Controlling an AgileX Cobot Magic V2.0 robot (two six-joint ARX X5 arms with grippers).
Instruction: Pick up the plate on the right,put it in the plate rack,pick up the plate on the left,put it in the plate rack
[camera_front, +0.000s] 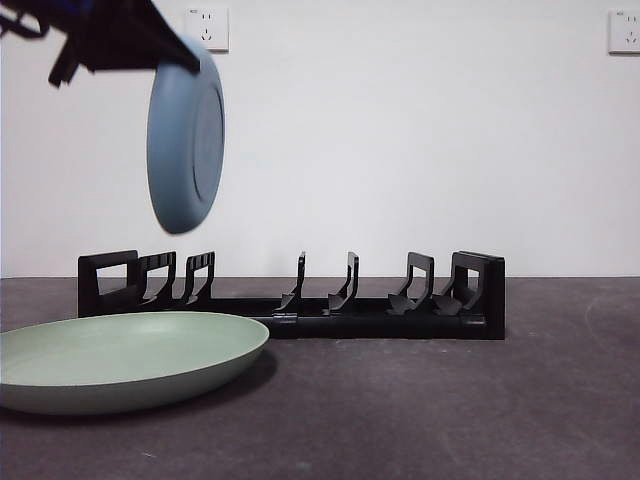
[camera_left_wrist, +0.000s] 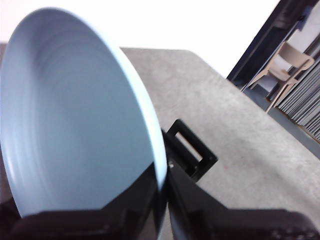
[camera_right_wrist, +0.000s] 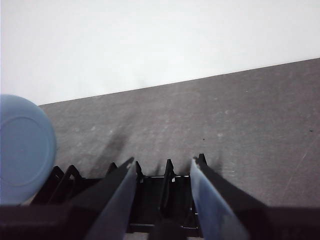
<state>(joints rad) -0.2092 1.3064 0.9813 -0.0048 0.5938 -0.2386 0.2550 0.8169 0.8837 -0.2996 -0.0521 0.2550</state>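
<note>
Blue plate (camera_front: 186, 135) hangs in the air, turned on edge with its underside toward the middle of the table, above the end of the plate rack (camera_front: 290, 292) that sits at the left of the front view. It is held upright, probably because the rack's slotted dividers take a plate only edge-on; the rim points down toward the first pairs of uprights, though it is well clear of them and not yet lined up inside any slot. The left gripper (camera_left_wrist: 162, 200) pinches the plate's rim, one jaw on the hollow face and one on the back, clamped tight on it. That arm comes in from high on the side of the front view, dark and angled down, so the plate dangles below the wrist and can be lowered straight into the rack.

The rack itself lies long and low across the dark table (camera_front: 480, 400), with no plate in it yet. In front of its near end a green plate (camera_front: 120, 358) lies flat on the table, untouched.

The right gripper (camera_right_wrist: 162, 200) hovers over the middle of the rack, looking down on the dividers; its jaws are spread apart and hold nothing. From there the blue plate shows at the side, lifted above the rack's end. This arm appears to be waiting.
</note>
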